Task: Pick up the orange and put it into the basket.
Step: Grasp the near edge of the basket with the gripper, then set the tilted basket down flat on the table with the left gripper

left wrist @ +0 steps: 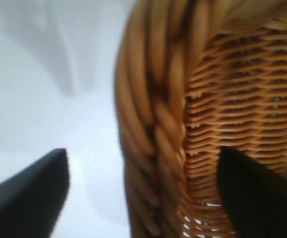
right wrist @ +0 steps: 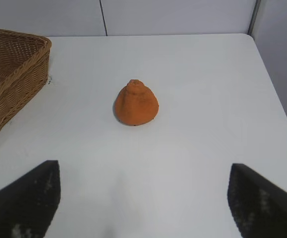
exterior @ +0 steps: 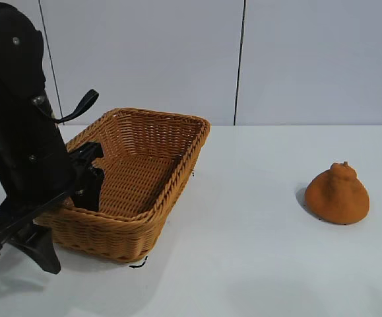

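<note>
Orange (exterior: pixel 337 195): dull matte orange, rough skin, broad dome base narrowing to a knobby top with a tiny stem; upright on the table (exterior: pixel 256 251), well apart from both pincers, touching nothing
Orange from right pincer (right wrist: pixel 143 198): ahead of the fingertips, roughly centred between them, some way off
Orange from left pincer (exterior: pixel 93 173): far off, across the basket and a stretch of bare table
Basket (exterior: pixel 177 181): tan-brown wicker, rectangular, sloping sides, braided rim; nothing visible inside
Left pincer: pointing down at the basket's near-left rim, straddling the braided rim (left wrist: pixel 153 124), one finger (left wrist: pixel 29 193) outside over the table, the other (left wrist: pixel 257 193) inside against the woven wall
Left pincer jaws: apart, rim between them; contact with the wicker impossible to tell
Right pincer: low over the table, tilted slightly downward, facing the orange
Right pincer jaws: wide apart, holding nothing
Right fingers (right wrist: pixel 27 198): dark, textured, scuffed with pale marks
</note>
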Controlling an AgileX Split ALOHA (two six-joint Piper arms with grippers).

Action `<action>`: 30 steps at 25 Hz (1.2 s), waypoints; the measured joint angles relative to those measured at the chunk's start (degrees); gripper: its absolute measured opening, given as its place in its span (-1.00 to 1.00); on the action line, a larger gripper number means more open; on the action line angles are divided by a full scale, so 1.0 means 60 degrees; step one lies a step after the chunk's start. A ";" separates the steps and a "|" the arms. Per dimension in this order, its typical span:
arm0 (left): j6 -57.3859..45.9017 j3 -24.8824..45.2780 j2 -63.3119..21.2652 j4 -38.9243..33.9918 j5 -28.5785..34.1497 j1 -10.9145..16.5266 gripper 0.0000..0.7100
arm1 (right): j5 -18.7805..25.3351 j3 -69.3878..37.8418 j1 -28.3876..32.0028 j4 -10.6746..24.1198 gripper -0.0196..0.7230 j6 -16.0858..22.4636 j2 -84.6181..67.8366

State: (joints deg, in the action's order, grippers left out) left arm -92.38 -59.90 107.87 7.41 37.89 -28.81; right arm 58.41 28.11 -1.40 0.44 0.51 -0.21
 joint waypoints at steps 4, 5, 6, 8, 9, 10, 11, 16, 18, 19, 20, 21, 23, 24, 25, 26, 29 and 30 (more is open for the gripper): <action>-0.0041 0.0000 0.0000 0.0119 -0.0058 0.0000 -0.40 | 0.0000 0.0000 0.0000 0.0000 0.75 0.0000 0.0000; -0.0045 -0.0003 0.0000 0.0123 -0.0120 0.0000 -0.57 | 0.0000 0.0000 0.0000 0.0000 0.75 0.0000 0.0000; -0.0103 -0.0003 0.0000 0.0146 -0.0132 0.0000 -0.67 | 0.0000 0.0000 0.0000 0.0000 0.75 0.0000 0.0000; -0.0289 -0.0003 0.0000 0.0168 -0.0142 0.0018 -0.74 | 0.0000 0.0000 0.0000 0.0000 0.75 0.0000 0.0000; -0.0332 -0.0025 0.0000 0.0168 -0.0113 0.0018 -0.74 | 0.0000 0.0000 0.0000 0.0000 0.75 0.0000 0.0000; -0.0365 -0.0084 0.0000 0.0160 -0.0049 0.0018 -0.74 | 0.0000 0.0000 0.0000 0.0000 0.75 0.0000 0.0000; -0.0399 -0.0149 0.0000 0.0160 0.0041 0.0018 -0.74 | 0.0000 0.0000 0.0000 0.0000 0.75 0.0000 0.0000; -0.0429 -0.1011 0.0002 0.0160 0.0553 0.0018 -0.74 | 0.0000 0.0000 0.0000 0.0000 0.75 0.0000 0.0000; -0.0411 -0.1496 0.0010 0.0131 0.0866 0.0018 -0.75 | 0.0000 0.0000 0.0000 0.0000 0.75 0.0000 0.0000; -0.0400 -0.1730 0.0010 0.0098 0.1069 0.0018 -0.75 | 0.0000 0.0000 0.0000 0.0000 0.75 0.0000 0.0000; -0.0392 -0.1932 0.0010 0.0003 0.1254 0.0018 -0.75 | 0.0000 0.0000 0.0000 0.0000 0.75 0.0000 0.0000; -0.0353 -0.2110 0.0010 -0.0096 0.1357 0.0038 -0.75 | 0.0000 0.0000 0.0000 0.0000 0.75 0.0000 0.0000; 0.0018 -0.2351 0.0010 -0.0170 0.1434 0.0148 -0.75 | 0.0000 0.0000 0.0000 0.0000 0.75 0.0000 0.0000; 0.0374 -0.2451 0.0010 -0.0145 0.1454 0.0247 -0.75 | 0.0000 0.0000 0.0000 0.0000 0.75 0.0000 0.0000; 0.0973 -0.2518 0.0010 -0.0060 0.1496 0.0422 -0.75 | 0.0000 0.0000 0.0000 0.0000 0.75 0.0000 0.0000; 0.1690 -0.2586 0.0010 0.0066 0.1551 0.0662 -0.75 | 0.0000 0.0000 0.0000 0.0000 0.75 0.0000 0.0000; 0.3335 -0.2669 0.0030 0.0676 0.1623 0.1278 -0.75 | -0.0009 0.0000 0.0000 0.0000 0.75 0.0000 0.0000; 0.4915 -0.2669 0.0040 0.1259 0.1706 0.1861 -0.75 | -0.0010 0.0000 0.0000 0.0000 0.75 0.0000 0.0000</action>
State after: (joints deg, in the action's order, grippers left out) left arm -62.90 -75.91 108.11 14.96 48.13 -17.64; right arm 58.35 28.11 -1.40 0.44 0.51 -0.21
